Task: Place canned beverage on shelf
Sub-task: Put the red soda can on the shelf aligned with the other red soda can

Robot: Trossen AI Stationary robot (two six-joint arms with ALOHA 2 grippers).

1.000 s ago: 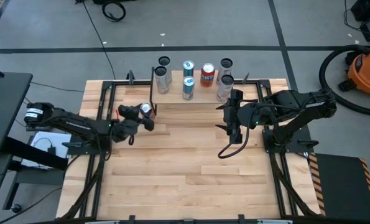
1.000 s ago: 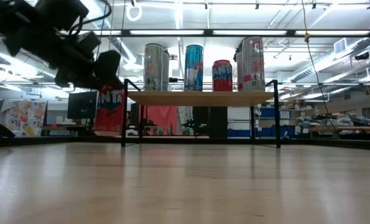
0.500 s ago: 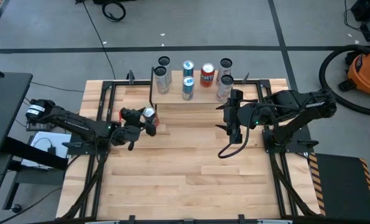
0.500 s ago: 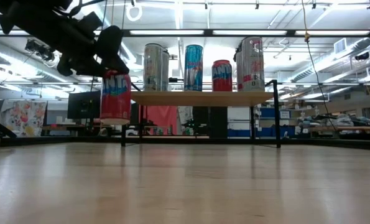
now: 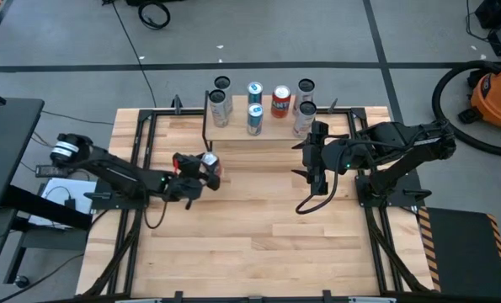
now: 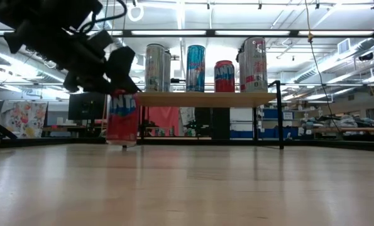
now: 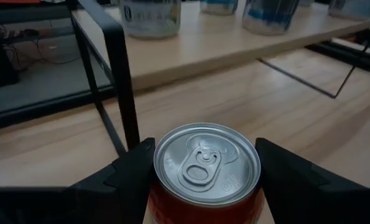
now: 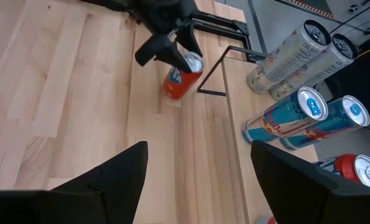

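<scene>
The left claw (image 5: pixel 206 163) is clamped on a red canned beverage (image 6: pixel 122 118), one finger (image 7: pixel 132 169) pressed to each side of it just under its silver top. The can hangs upright with its base a little off the light-wood surface (image 5: pixel 258 227), or barely above it. Just beyond this claw stands the near left black leg of the shelf (image 6: pixel 202 98), so the can is beside and below the board, not on it. On the shelf, farther from the left claw and toward the right one, stand two silver cans (image 5: pixel 220 108), two blue cans (image 5: pixel 254 118), one red can (image 5: pixel 281 102) and two more silver cans (image 5: pixel 304 117), all upright. The right claw (image 5: pixel 316 156) hovers over the surface in front of the shelf's right end, its fingers spread apart and holding nothing; a black cable loops down beneath it. Past the right claw, off the surface, an orange shop vacuum (image 5: pixel 496 94) sits on the grey floor. Behind the shelf the room shows ceiling strip lights, a red banner, screens and cluttered workbenches.
</scene>
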